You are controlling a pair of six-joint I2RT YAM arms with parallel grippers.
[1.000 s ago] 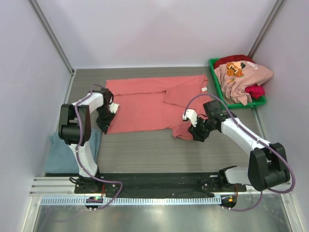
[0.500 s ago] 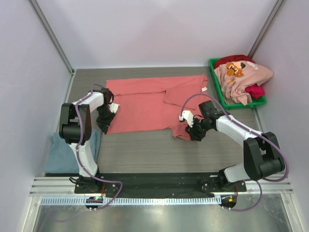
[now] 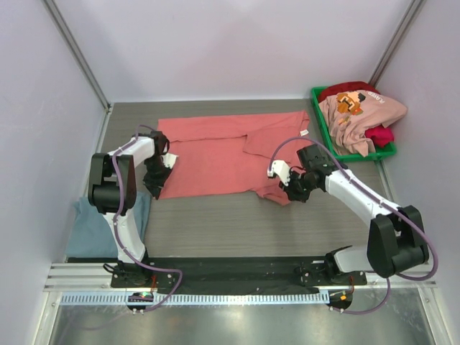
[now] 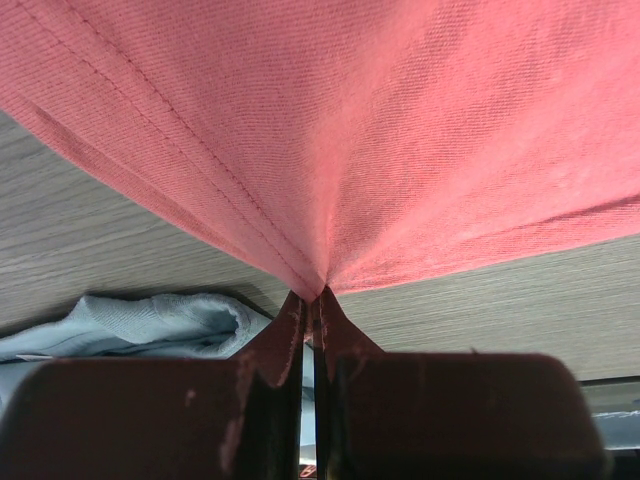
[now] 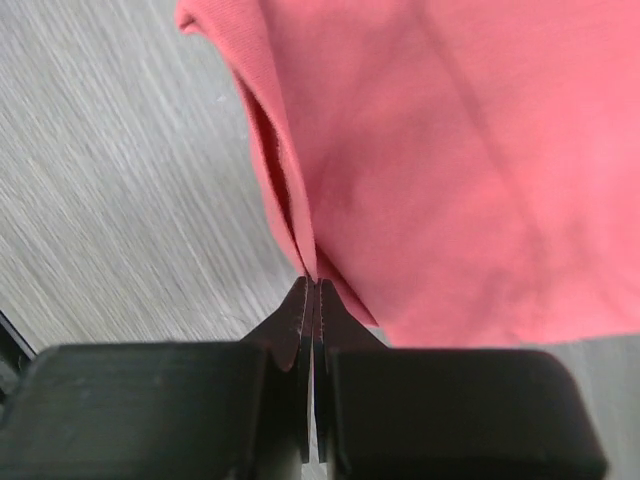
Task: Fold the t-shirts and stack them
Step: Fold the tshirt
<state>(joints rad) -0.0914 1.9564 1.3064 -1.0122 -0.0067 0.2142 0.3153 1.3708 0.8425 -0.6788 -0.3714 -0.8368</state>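
Note:
A salmon-red t-shirt lies spread on the table, partly folded, its right sleeve turned in. My left gripper is shut on its near left corner. At the near right corner my right gripper is shut on the hem. A grey-blue t-shirt lies folded at the near left, also seen under the left fingers. A light pink t-shirt with orange print and a crimson one are heaped in the green bin.
The green bin stands at the back right corner against the wall. Grey walls close in the table on the left, back and right. A black rail with both arm bases runs along the near edge.
My right gripper has closed on the near right hem of the salmon-red t-shirt, having been open a second ago. The left arm has not moved.

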